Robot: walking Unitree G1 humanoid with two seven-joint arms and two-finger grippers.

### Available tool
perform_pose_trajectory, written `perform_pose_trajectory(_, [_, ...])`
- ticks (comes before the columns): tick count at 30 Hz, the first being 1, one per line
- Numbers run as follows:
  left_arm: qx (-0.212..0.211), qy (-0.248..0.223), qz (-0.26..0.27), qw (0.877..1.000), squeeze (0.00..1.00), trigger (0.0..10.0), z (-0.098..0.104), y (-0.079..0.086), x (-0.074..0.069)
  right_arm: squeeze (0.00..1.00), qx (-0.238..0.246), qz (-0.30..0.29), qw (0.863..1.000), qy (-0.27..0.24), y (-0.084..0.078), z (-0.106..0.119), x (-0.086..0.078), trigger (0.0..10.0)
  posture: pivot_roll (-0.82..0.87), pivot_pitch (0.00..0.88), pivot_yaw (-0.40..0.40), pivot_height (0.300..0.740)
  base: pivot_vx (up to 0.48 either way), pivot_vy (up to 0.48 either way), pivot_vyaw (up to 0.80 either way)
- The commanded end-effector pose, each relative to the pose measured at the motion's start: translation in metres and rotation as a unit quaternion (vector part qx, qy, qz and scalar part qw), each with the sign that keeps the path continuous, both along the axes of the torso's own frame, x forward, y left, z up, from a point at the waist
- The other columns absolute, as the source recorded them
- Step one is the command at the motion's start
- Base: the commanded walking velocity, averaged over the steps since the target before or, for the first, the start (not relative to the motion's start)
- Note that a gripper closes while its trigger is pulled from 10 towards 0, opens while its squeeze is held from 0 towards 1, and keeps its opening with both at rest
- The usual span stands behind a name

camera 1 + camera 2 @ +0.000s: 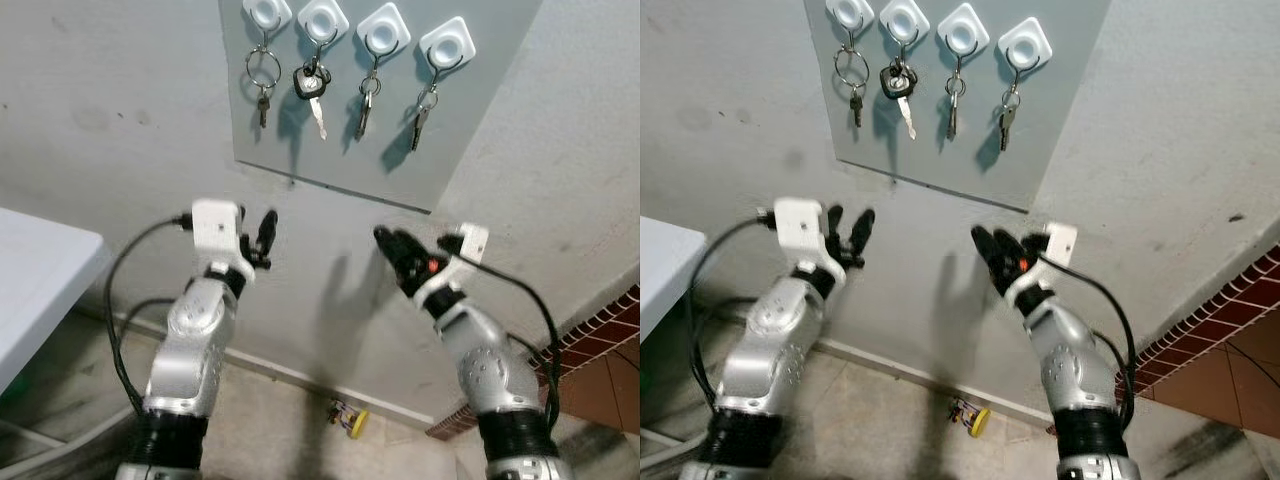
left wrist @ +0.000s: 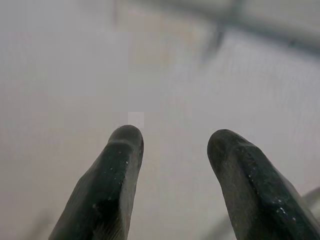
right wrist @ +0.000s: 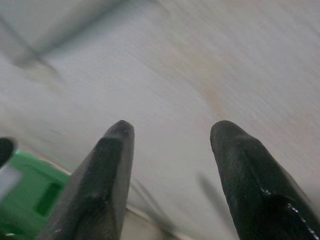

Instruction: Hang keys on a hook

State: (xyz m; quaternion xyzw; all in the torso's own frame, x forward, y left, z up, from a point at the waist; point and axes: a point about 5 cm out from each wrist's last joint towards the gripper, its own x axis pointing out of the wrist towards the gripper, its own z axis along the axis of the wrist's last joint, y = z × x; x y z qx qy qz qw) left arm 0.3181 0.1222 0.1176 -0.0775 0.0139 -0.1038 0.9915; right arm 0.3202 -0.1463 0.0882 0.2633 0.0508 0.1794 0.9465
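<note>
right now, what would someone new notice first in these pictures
The eye goes first to the grey panel on the wall, where four white square hooks in a row each hold a set of keys. Below it, the left gripper and right gripper are raised toward the wall, jaws open and empty. A small yellow object lies on the floor by the wall.

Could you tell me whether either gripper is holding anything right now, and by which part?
Nothing is held: the left gripper and right gripper are both open and empty below the keys.
</note>
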Motion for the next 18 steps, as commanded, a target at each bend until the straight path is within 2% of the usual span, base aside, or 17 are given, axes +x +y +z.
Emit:
perform_pose_trajectory(1, [0.005,0.019,0.015,1.000,0.00,10.0,-0.020,0.004,-0.002,1.00,-0.029,-0.031,0.999,0.026,-0.011,-0.019,-0.006,10.0,-0.03,0.098,-0.047,0.740,0.000,0.000,0.00])
perform_pose_trajectory(4, [0.035,0.040,0.018,0.998,0.00,10.0,-0.040,0.009,-0.006,1.00,-0.048,-0.055,0.995,0.064,-0.019,-0.040,-0.014,10.0,-0.04,0.091,-0.042,0.740,0.000,0.000,0.00])
perform_pose_trajectory(6, [0.050,0.078,0.002,0.996,0.00,10.0,-0.064,0.011,-0.012,1.00,-0.071,-0.060,0.991,0.095,-0.025,-0.061,-0.025,10.0,-0.04,0.085,-0.035,0.740,0.000,0.000,0.00])
perform_pose_trajectory(7, [0.049,0.083,-0.001,0.995,0.00,10.0,-0.068,0.011,-0.013,1.00,-0.072,-0.059,0.991,0.099,-0.025,-0.064,-0.027,10.0,-0.04,0.085,-0.035,0.740,0.000,0.000,0.00])
perform_pose_trajectory(9, [0.056,0.115,-0.011,0.992,0.00,10.0,-0.085,0.012,-0.019,1.00,-0.108,-0.064,0.984,0.124,-0.028,-0.077,-0.034,10.0,-0.04,0.074,-0.030,0.740,0.000,0.000,0.00])
perform_pose_trajectory(10, [0.068,0.143,-0.015,0.987,0.00,10.0,-0.098,0.013,-0.025,1.00,-0.143,-0.065,0.977,0.146,-0.031,-0.088,-0.042,10.0,-0.04,0.070,-0.027,0.740,0.000,0.000,0.00])
perform_pose_trajectory(11, [0.068,0.143,-0.015,0.987,0.00,10.0,-0.098,0.013,-0.025,1.00,-0.143,-0.065,0.977,0.146,-0.031,-0.088,-0.042,10.0,-0.04,0.070,-0.027,0.740,0.000,0.000,0.00])
perform_pose_trajectory(13, [0.095,0.162,-0.037,0.981,0.00,10.0,-0.113,0.011,-0.033,1.00,-0.178,-0.076,0.963,0.187,-0.036,-0.106,-0.055,10.0,-0.04,0.063,-0.022,0.740,0.000,0.000,0.00])
perform_pose_trajectory(15, [0.140,0.188,-0.068,0.970,0.00,10.0,-0.129,0.008,-0.044,1.00,-0.218,-0.074,0.948,0.219,-0.039,-0.121,-0.070,10.0,-0.05,0.053,-0.009,0.740,0.000,0.000,0.00])
perform_pose_trajectory(16, [0.133,0.204,-0.074,0.967,0.00,10.0,-0.135,0.007,-0.050,1.00,-0.234,-0.074,0.941,0.234,-0.040,-0.127,-0.077,10.0,-0.05,0.050,0.000,0.740,0.000,0.000,0.00])
perform_pose_trajectory(17, [0.146,0.229,-0.083,0.959,0.00,10.0,-0.145,0.007,-0.058,1.00,-0.257,-0.070,0.929,0.259,-0.041,-0.137,-0.088,10.0,-0.06,0.046,0.011,0.740,0.000,0.000,0.00])
perform_pose_trajectory(18, [0.146,0.229,-0.083,0.959,0.00,10.0,-0.145,0.007,-0.058,1.00,-0.257,-0.070,0.929,0.259,-0.041,-0.137,-0.088,10.0,-0.06,0.046,0.011,0.740,0.000,0.000,0.00])
